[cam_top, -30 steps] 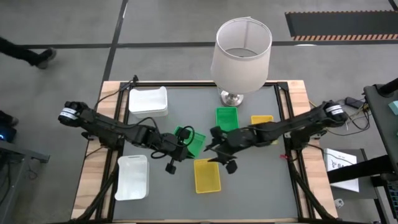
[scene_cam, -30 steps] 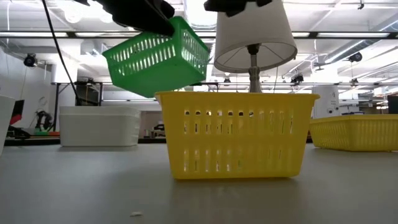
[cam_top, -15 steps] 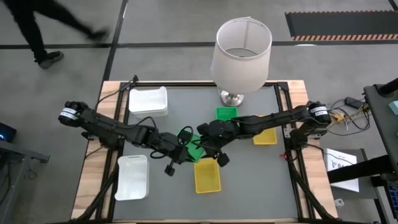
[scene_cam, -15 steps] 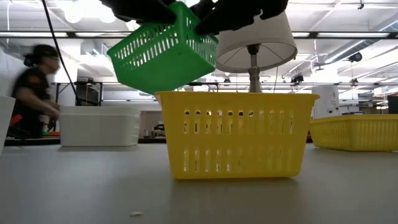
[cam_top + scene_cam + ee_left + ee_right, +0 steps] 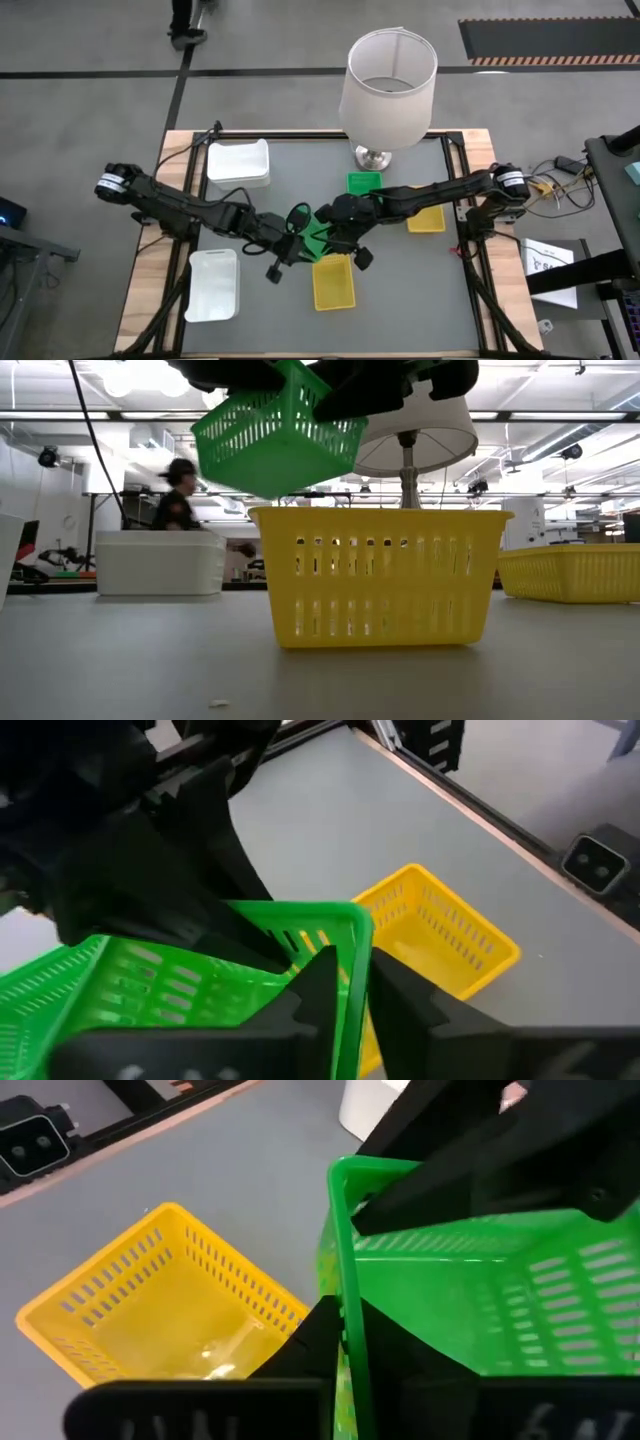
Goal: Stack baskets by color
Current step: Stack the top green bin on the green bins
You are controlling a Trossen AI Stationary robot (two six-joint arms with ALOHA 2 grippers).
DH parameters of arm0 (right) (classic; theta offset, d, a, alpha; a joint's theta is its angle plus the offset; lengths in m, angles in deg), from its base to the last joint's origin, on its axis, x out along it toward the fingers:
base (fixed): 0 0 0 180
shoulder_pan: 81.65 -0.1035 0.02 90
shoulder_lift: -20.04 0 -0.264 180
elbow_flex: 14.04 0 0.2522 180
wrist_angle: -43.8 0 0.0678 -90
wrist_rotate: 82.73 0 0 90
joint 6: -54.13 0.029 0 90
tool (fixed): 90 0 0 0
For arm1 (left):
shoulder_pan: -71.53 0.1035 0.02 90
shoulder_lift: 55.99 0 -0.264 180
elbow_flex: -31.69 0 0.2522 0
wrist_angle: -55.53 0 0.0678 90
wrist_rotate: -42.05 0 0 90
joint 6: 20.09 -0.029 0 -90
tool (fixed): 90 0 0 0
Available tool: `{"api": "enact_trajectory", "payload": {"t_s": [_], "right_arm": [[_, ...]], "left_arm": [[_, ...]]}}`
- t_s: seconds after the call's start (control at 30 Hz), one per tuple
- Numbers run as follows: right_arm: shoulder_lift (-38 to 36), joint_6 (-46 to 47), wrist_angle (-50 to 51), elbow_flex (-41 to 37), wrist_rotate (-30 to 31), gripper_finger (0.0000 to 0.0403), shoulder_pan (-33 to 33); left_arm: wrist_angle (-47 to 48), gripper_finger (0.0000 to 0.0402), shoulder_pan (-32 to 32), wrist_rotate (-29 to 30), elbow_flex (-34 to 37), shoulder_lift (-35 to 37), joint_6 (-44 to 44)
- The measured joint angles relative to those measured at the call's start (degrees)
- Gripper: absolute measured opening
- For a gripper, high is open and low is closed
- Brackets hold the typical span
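A green basket (image 5: 316, 238) hangs tilted in the air above the table's middle, over the far end of a yellow basket (image 5: 333, 282). My left gripper (image 5: 296, 228) is shut on its left side. My right gripper (image 5: 332, 228) is shut on its right side. In the low view the green basket (image 5: 275, 440) floats above the yellow one (image 5: 380, 575), which stands on its base. A second green basket (image 5: 364, 183) stands by the lamp, and a second yellow one (image 5: 423, 218) lies partly under my right arm. My left gripper pinches the green basket's wall just below the rim, by a corner (image 5: 356, 950), one finger (image 5: 312, 1005) inside and one outside. It comes from the table's left, slanting down. The basket is lifted clear and tilted. My right gripper pinches the adjoining wall at its rim (image 5: 343, 1270), one finger (image 5: 405, 1355) inside the basket and one outside. It comes from the table's right, slanting down. The basket hangs clear of the yellow basket below.
Two white baskets stand on the left, one far (image 5: 238, 163) and one near (image 5: 213, 285). A tall lamp with a white shade (image 5: 388, 90) stands at the far middle. A person walks in the room beyond the table (image 5: 180, 500).
My right gripper has moved toward the table's left to the green basket and shut on its wall. The basket, held by my left gripper throughout, has shifted a little toward the right and sits less steeply tilted.
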Motion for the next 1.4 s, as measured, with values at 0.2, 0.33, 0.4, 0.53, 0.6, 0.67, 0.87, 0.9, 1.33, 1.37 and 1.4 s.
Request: {"api": "enact_trajectory", "payload": {"t_s": [0.2, 0.33, 0.4, 0.53, 0.6, 0.67, 0.87, 0.9, 1.33, 1.37, 1.4], "right_arm": [[-0.5, 1.7, 0.6, 0.2, 0.2, 0.0009, 0.0], [-0.5, 3.3, 2.1, 0.2, 0.7, 0.0008, 0.0], [-0.5, 4.3, 2.7, 0.2, 0.9, 0.0008, 0.0], [-0.6, 6.1, 4.5, 0.2, 2.4, 0.0008, 0.0], [-0.6, 6.2, 5.8, 0.2, 4.6, 0.0008, 0.0], [-0.7, 7.1, 6.3, 0.2, 7.4, 0.0008, 0.0], [-1.0, 12.9, 9.1, 0.2, 18.8, 0.0008, 0.0], [-1.1, 14.0, 10.2, 0.2, 20.5, 0.0008, 0.0], [-7.4, 25.4, 22.0, -2.5, 27.8, 0.0008, -0.2], [-8.6, 26.1, 21.7, -3.4, 27.9, 0.0008, -0.2], [-9.8, 26.8, 21.2, -4.5, 27.9, 0.0008, -0.2]], "left_arm": [[-2.9, 0.0118, 0.0, 0.4, 0.0, 0.1, -2.8], [-3.7, 0.0149, 0.0, 0.5, 0.0, 0.2, -8.7], [-3.6, 0.0156, 0.0, 0.5, 0.0, 0.3, -11.2], [-3.5, 0.0159, 0.0, 1.1, 0.0, 1.6, -12.7], [-3.3, 0.0159, 0.0, 3.0, 0.0, 2.6, -13.3], [-3.3, 0.0159, 0.0, 4.9, 0.2, 3.9, -13.4], [-2.9, 0.016, 0.1, 6.8, 1.9, 8.8, -13.2], [-2.9, 0.016, 0.1, 6.8, 2.4, 9.6, -12.5], [-10.2, 0.016, -0.3, 6.9, 11.2, 15.9, -7.3], [-10.8, 0.016, -0.3, 6.9, 11.8, 16.0, -7.3], [-11.9, 0.016, -0.3, 6.9, 12.2, 16.1, -7.3]]}}
